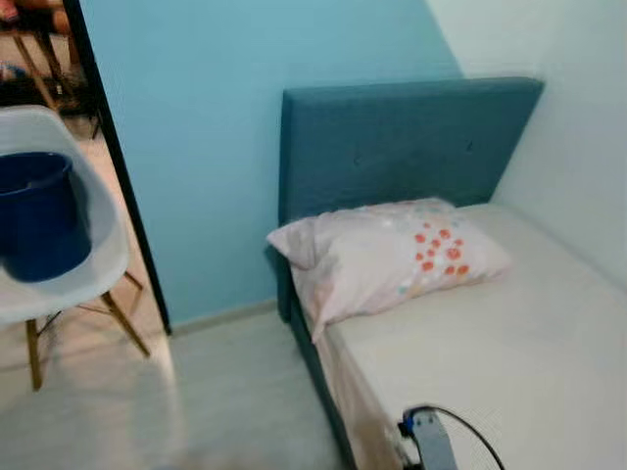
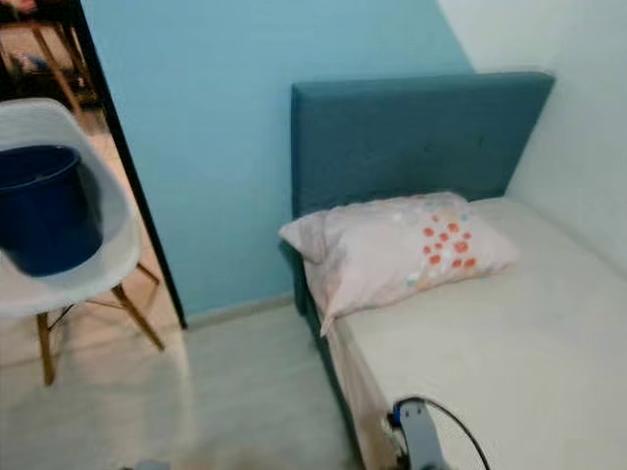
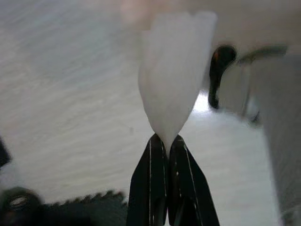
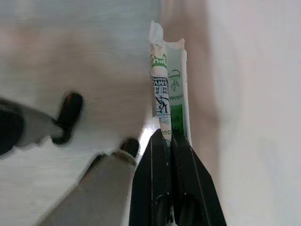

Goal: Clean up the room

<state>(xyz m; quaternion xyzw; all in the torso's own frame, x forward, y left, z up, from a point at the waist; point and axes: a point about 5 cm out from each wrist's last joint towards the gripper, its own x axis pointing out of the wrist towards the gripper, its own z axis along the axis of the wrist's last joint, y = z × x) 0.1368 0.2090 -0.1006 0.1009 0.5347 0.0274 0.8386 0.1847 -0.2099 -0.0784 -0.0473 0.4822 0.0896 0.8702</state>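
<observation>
While left end effector (image 3: 165, 141) pinches white tissue (image 3: 171, 70), right end effector (image 4: 167, 136) clamps crumpled wrapper (image 4: 167, 89) (white, green print).

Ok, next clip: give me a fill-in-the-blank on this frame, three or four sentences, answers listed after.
1. The blue bucket sits on a white ____.
2. The pillow lies at the head of the ____.
3. The left gripper is shut on a crumpled ____ piece of trash.
4. The right gripper pinches a wrapper printed white and ____.

Missing words: chair; bed; white; green
</observation>
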